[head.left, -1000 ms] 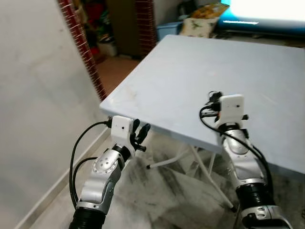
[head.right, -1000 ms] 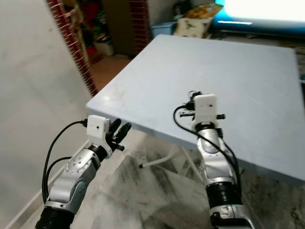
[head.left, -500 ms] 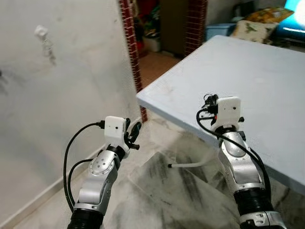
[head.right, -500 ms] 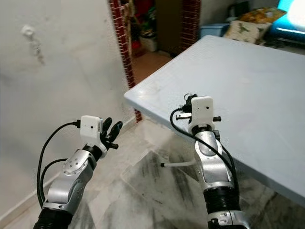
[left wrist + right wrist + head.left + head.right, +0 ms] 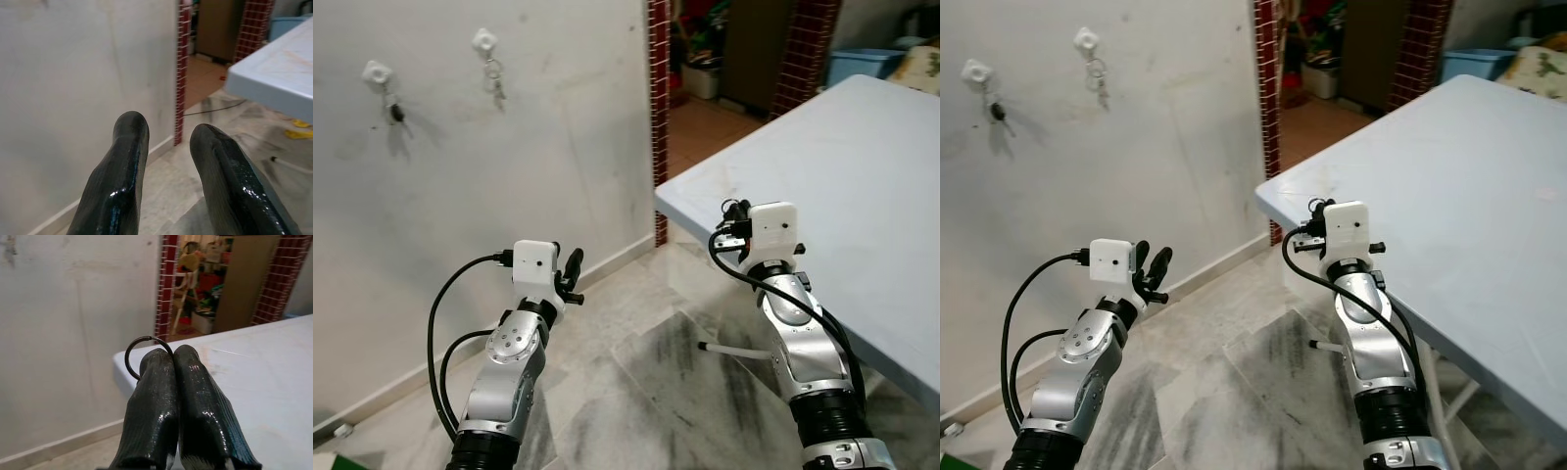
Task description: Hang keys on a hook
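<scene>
Two white hooks [image 5: 377, 71] [image 5: 484, 40] sit high on the grey wall at the far left. A dark key [image 5: 396, 110] hangs from the left one and a small set of keys [image 5: 495, 80] from the right one. My right gripper [image 5: 173, 355] is shut on a thin dark key ring [image 5: 146, 338] that sticks out past its fingertips. It is held up at the corner of the table [image 5: 842, 137], well short of the wall. My left gripper [image 5: 168, 132] is open and empty, raised low in front of the wall.
The pale blue table fills the right side, with a white leg [image 5: 734, 350] under it. A red brick doorway [image 5: 658, 98] opens into a cluttered room behind. Marble floor [image 5: 636, 392] lies between me and the wall's skirting.
The camera has swung to the left, bringing the wall and both hooks into view and pushing the table to the right. Both arms have swung round with the camera.
</scene>
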